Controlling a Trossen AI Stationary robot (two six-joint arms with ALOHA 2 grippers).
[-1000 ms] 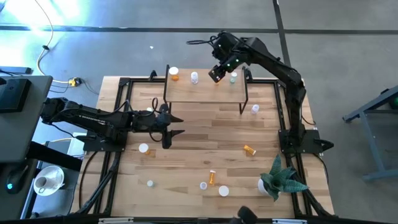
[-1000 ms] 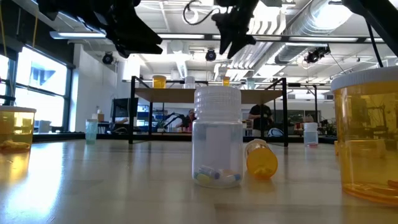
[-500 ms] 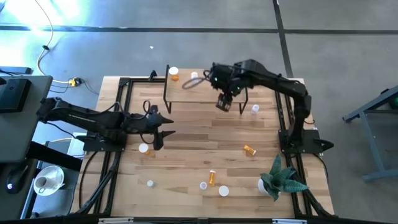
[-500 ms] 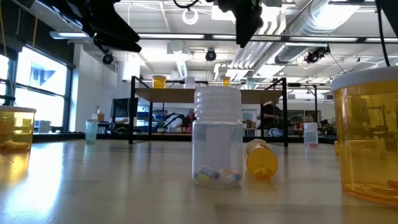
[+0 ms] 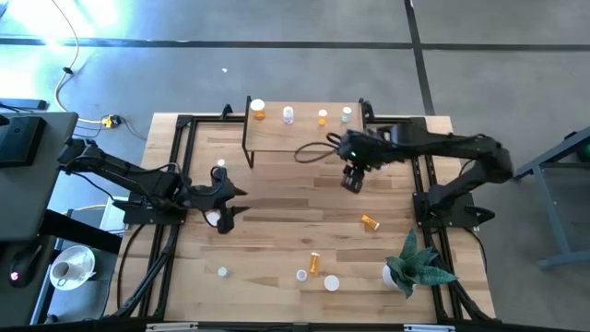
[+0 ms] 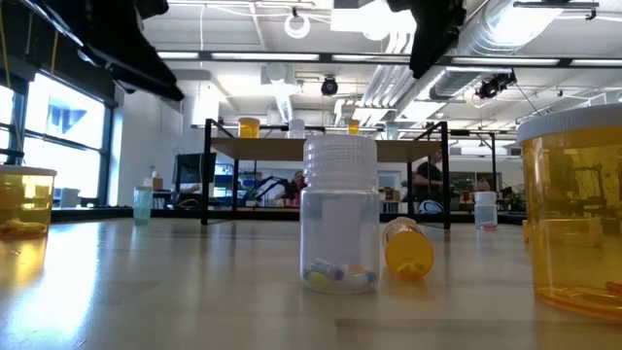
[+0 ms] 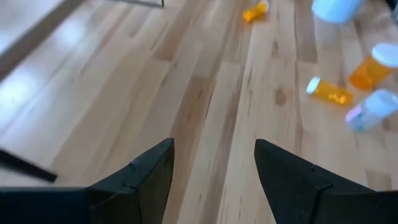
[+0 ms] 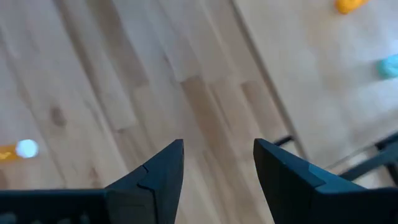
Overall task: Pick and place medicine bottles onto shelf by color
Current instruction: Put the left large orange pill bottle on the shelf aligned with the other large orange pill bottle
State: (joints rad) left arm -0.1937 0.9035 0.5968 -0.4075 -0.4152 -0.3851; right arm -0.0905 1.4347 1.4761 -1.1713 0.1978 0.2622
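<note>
The shelf [image 5: 304, 136] stands at the table's far middle with two orange bottles [image 5: 258, 110] [image 5: 322, 117], a clear one [image 5: 289, 114] and a green one [image 5: 347, 114] upright along its far edge. Loose bottles lie on the table: orange ones [image 5: 369, 222] [image 5: 314, 263], a clear one [image 5: 301, 274] and a white-capped one [image 5: 214, 219]. My right gripper [image 5: 351, 182] is open and empty above the table just in front of the shelf's right end. My left gripper [image 5: 230, 203] is open and empty at the table's left, beside the white-capped bottle.
A green spiky plant [image 5: 415, 266] stands at the near right corner. More small bottles [image 5: 331, 283] [image 5: 222, 271] stand near the front edge. A black frame [image 5: 180, 166] runs along the table's sides. Bare wood [image 5: 295, 203] lies between the two grippers.
My right gripper has come away from above the shelf's far edge, toward the table's near and right side, and now hangs over the table in front of the shelf. My left gripper has drawn back toward the table's left edge and slightly nearer.
</note>
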